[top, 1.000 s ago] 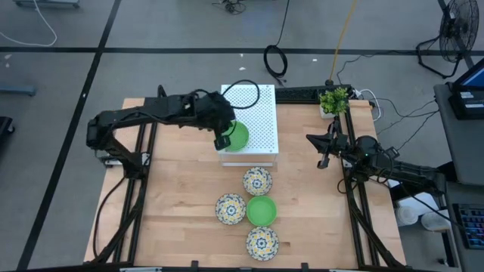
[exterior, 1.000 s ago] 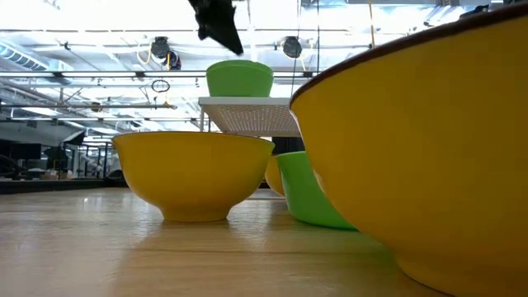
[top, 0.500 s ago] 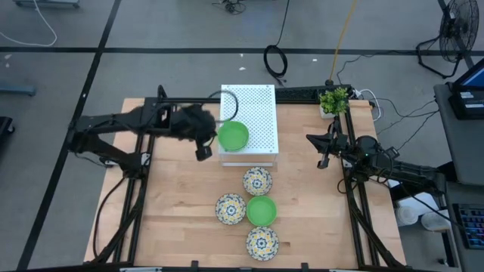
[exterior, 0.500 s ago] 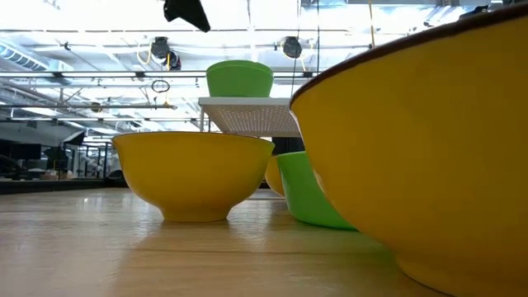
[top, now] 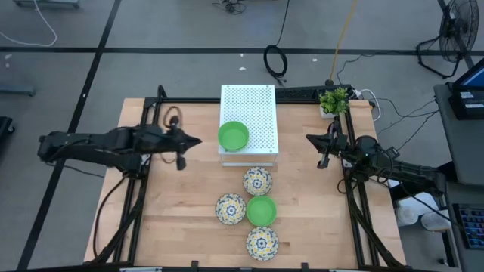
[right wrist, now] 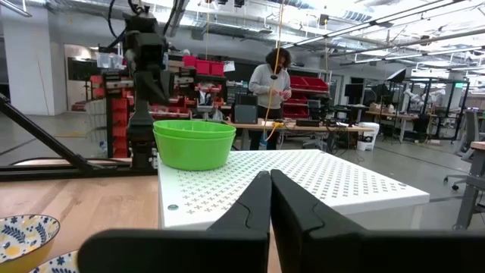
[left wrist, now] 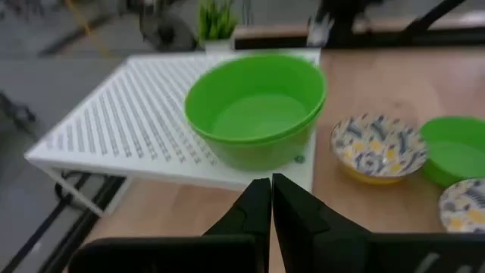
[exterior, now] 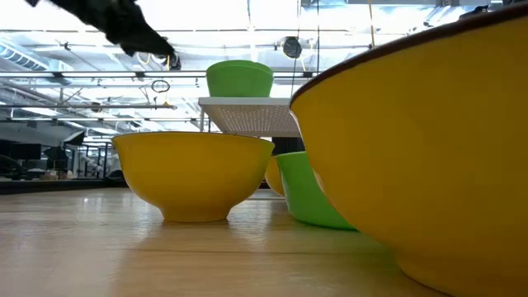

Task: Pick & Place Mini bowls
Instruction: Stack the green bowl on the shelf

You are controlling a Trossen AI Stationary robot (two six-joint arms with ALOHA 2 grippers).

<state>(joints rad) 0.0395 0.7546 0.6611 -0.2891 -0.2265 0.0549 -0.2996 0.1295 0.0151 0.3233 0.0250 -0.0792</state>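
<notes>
We find two nested green mini bowls (top: 233, 136) resting upright on the near left corner of the white perforated box (top: 253, 106). The remaining four bowls sit on the wooden table (top: 174, 219) in front of the box: a floral bowl (top: 257, 181) nearest the box, a second floral bowl (top: 231, 208) touching a third green bowl (top: 262, 211), and a third floral bowl (top: 262, 241) nearest the table edge. The left gripper (top: 189, 142) is empty, fingers pressed together, left of the box and apart from it. The right gripper (top: 325, 147) waits at the table's right side, fingers likewise closed on nothing, below the small potted plant (top: 333, 100).
</notes>
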